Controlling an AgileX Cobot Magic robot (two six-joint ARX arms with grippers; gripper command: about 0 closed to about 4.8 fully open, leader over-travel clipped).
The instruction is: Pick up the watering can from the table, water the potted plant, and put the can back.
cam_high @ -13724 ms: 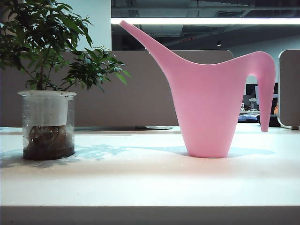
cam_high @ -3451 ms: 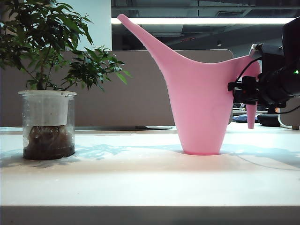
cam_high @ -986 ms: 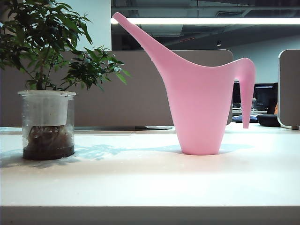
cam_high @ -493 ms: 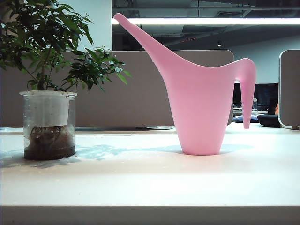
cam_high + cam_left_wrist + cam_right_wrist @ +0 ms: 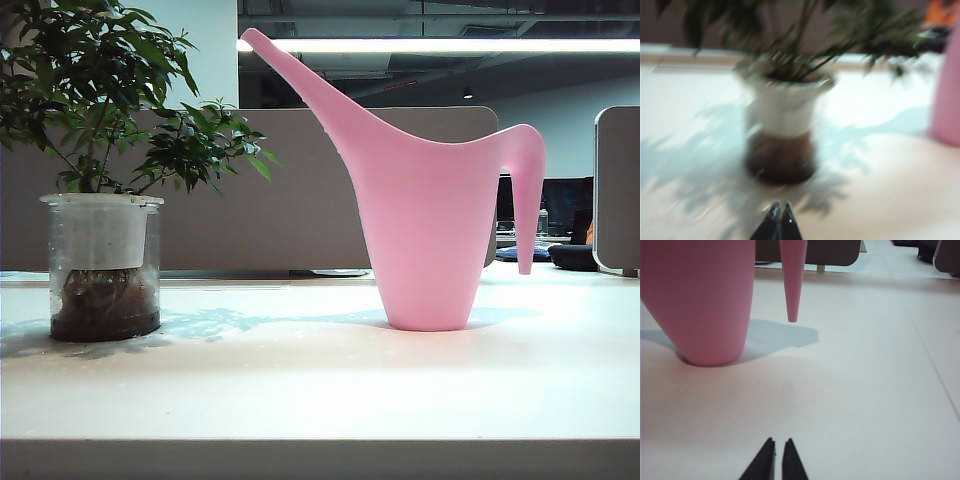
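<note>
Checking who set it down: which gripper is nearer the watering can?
Right. The right gripper, shut, sits low by the watering can near its handle; the left gripper, shut, faces the potted plant.

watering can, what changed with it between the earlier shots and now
The watering can has shifted slightly left on the table and turned, so its handle looks shorter. The right gripper, at the handle a few seconds ago, has let go and backed off, shut and empty. The left gripper is shut, facing the potted plant, which stayed put.
</note>
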